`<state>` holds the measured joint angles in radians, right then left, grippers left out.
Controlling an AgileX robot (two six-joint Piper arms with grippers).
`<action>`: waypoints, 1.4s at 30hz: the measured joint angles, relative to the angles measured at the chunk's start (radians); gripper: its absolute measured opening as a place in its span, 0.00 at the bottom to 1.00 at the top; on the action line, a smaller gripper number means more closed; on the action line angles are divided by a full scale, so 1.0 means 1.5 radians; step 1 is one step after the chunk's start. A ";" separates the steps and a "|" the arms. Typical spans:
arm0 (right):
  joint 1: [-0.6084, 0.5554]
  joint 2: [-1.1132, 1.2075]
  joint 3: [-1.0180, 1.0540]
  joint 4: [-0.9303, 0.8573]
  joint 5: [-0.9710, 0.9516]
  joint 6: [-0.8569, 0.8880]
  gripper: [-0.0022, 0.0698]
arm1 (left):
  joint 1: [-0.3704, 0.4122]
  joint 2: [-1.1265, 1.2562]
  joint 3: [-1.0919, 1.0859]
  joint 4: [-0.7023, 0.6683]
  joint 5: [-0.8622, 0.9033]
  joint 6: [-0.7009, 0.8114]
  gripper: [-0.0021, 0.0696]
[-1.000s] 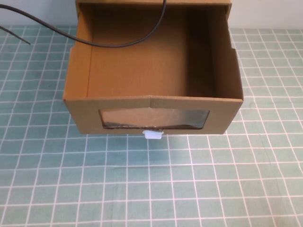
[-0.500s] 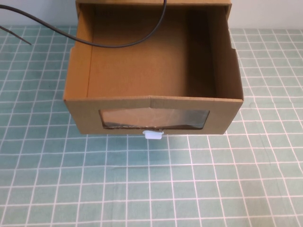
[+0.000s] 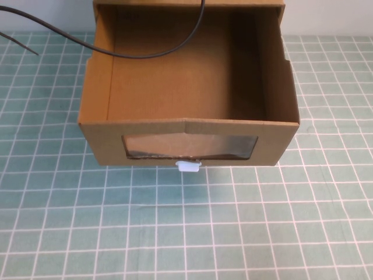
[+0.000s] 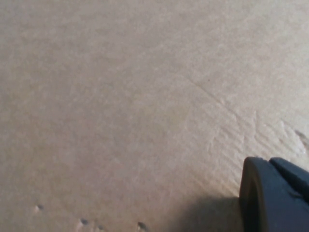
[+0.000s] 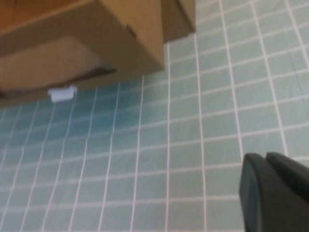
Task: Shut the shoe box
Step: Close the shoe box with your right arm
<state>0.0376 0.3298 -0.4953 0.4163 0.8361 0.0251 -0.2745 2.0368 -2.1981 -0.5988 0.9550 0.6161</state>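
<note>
High view first, from my left across to my right: a thin black cable point(image 3: 70, 42) runs in from the left edge, loops over the open top of the shoe box point(image 3: 189, 87) and leaves at the upper edge. The shoe box sits at the far middle of the green gridded mat point(image 3: 186, 233), its drawer pulled out toward me, the inside bare cardboard. On its front face is a clear window point(image 3: 189, 146), and just below that, at the bottom edge, the small white pull tab point(image 3: 188, 166). Neither of my arms shows in this view. My left gripper point(image 4: 275, 198) is seen only by its own wrist camera, as a dark finger piece close against plain brown cardboard point(image 4: 120, 96); I cannot tell how its fingers stand. My right gripper point(image 5: 275, 193) hangs over the mat point(image 5: 193, 145), well apart from the box's front corner point(image 5: 145, 43) and the tab point(image 5: 63, 93); again I cannot tell its state.
</note>
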 joint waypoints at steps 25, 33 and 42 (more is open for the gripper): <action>0.451 0.613 -0.393 -0.087 -0.079 -0.032 0.01 | 0.000 0.000 -0.001 0.005 0.001 -0.023 0.02; 0.461 0.709 -0.463 -0.117 -0.168 -0.013 0.01 | 0.000 0.000 -0.001 0.009 0.001 -0.028 0.02; 0.434 0.769 -0.522 -0.117 -0.202 -0.012 0.01 | 0.000 0.000 -0.001 0.011 0.001 -0.029 0.02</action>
<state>0.6888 1.4833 -1.2785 0.2404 0.5333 0.0073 -0.2745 2.0368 -2.1997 -0.5830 0.9565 0.5721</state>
